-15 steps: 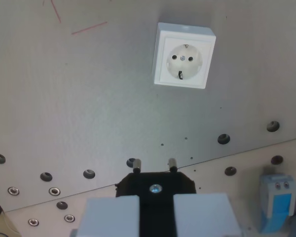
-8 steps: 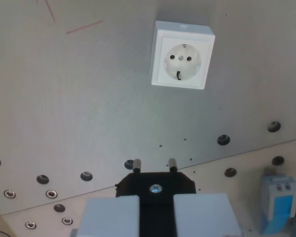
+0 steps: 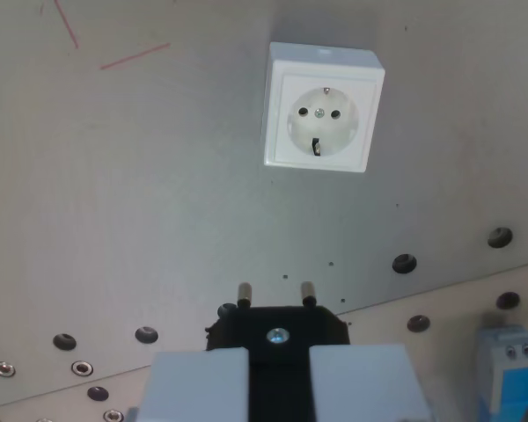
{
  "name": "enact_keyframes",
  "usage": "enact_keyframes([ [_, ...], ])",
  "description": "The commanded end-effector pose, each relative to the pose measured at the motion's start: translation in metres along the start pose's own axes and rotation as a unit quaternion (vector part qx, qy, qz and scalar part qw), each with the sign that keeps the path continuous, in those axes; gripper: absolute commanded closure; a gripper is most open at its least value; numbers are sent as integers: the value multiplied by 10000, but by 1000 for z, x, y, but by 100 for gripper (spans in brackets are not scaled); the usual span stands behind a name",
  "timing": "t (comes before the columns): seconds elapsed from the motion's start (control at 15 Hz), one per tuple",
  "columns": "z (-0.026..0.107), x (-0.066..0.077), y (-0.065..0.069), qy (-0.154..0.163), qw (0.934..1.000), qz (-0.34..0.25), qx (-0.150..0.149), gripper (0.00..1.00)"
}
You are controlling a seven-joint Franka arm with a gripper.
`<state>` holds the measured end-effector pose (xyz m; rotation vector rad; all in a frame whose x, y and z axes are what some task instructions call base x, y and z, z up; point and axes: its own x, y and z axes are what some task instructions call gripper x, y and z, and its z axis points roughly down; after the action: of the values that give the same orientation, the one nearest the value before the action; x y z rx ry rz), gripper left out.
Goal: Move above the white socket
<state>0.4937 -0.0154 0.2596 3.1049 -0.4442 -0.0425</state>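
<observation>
The white socket [image 3: 323, 107] sits on the grey metal plate [image 3: 141, 202] in the upper middle of the wrist view, its round face with two holes turned to the camera. My gripper [image 3: 278, 374] is at the bottom edge, shut on a black plug [image 3: 277, 330]. The plug's two metal pins [image 3: 244, 291] point up the picture towards the socket. The pins end well below the socket and slightly to the wrist view's left of its centre. Both pale fingers [image 3: 198, 382] show only in part.
A row of round holes [image 3: 405, 263] and screws [image 3: 81, 367] runs along the plate's lower edge. A blue and grey block [image 3: 510, 369] stands at the bottom of the wrist view's right. Red lines [image 3: 134, 56] mark the plate at the top left.
The whole scene has slid down and a little left, so the camera has moved. The socket now looks slightly larger and lower. The plug stays held the same way.
</observation>
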Motion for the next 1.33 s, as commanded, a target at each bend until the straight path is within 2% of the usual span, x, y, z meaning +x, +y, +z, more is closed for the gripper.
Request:
enact_keyframes([
  [0.07, 15, -2, 6, 451, 9986, 258, 103, 100],
  [1.33, 95, -3, 23, 435, 9974, 548, 161, 100],
])
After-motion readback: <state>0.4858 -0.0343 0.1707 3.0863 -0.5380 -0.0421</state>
